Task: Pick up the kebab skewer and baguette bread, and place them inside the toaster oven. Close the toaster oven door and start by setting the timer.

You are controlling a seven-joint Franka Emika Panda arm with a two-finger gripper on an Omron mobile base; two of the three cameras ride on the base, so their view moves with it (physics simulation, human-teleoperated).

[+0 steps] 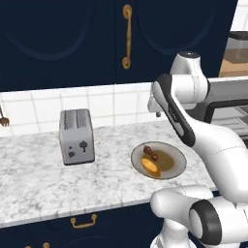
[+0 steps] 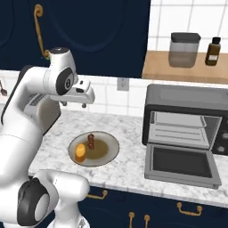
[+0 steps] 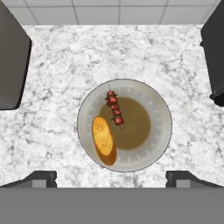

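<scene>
A round plate (image 3: 164,127) on the marble counter holds the kebab skewer (image 3: 114,108) and, beside it, the baguette bread (image 3: 103,139). Both lie untouched, the skewer (image 2: 91,141) toward the wall and the loaf (image 2: 80,152) toward the counter's front. My gripper (image 3: 111,177) hovers well above the plate, open, with nothing between its fingers (image 2: 83,105). To the right stands the toaster oven (image 2: 187,100), its door (image 2: 180,164) folded down flat and the metal tray visible inside.
A silver two-slot toaster (image 1: 76,136) stands left of the plate (image 1: 180,163). A wooden shelf above the oven carries a grey jar (image 2: 184,50) and a brown bottle (image 2: 213,51). Dark blue cabinets hang overhead.
</scene>
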